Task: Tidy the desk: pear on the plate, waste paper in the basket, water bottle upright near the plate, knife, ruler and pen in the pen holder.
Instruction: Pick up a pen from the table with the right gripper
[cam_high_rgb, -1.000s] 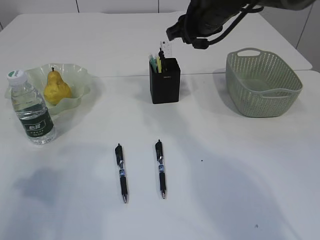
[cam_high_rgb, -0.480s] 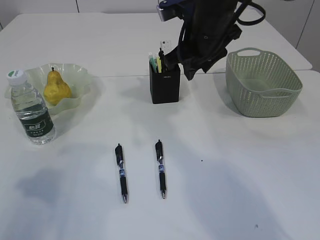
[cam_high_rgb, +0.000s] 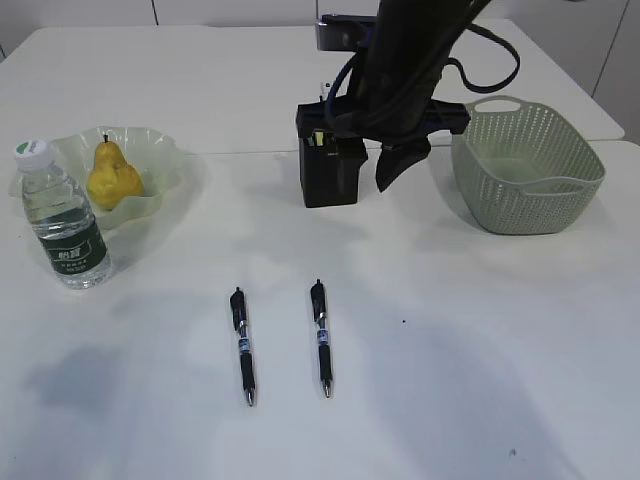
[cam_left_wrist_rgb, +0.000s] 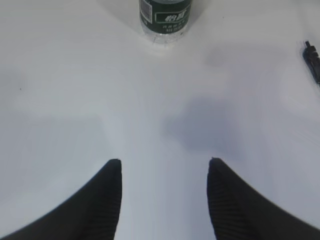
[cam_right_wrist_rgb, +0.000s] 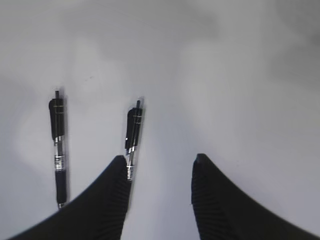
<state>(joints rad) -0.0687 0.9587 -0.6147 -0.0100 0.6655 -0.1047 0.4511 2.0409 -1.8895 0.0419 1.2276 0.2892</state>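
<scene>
The yellow pear (cam_high_rgb: 112, 176) lies in the pale green plate (cam_high_rgb: 165, 150) at the left. In front of the plate the water bottle (cam_high_rgb: 62, 218) (cam_left_wrist_rgb: 165, 17) stands upright. Two black pens (cam_high_rgb: 243, 345) (cam_high_rgb: 320, 338) lie side by side on the table; the right wrist view has them as pens (cam_right_wrist_rgb: 59, 145) (cam_right_wrist_rgb: 132, 131). My right gripper (cam_high_rgb: 372, 172) (cam_right_wrist_rgb: 159, 159) hangs open and empty, fingers down, before the black pen holder (cam_high_rgb: 325, 180). My left gripper (cam_left_wrist_rgb: 164, 162) is open over bare table. Knife, ruler and waste paper are hidden.
The sage green basket (cam_high_rgb: 525, 165) stands at the right, close to the right arm. One pen's end (cam_left_wrist_rgb: 312, 59) shows at the right edge of the left wrist view. A table seam runs behind the holder.
The right arm has swung down from behind and above the pen holder to its front, and its fingers now point at the table. Nothing on the table has moved.
</scene>
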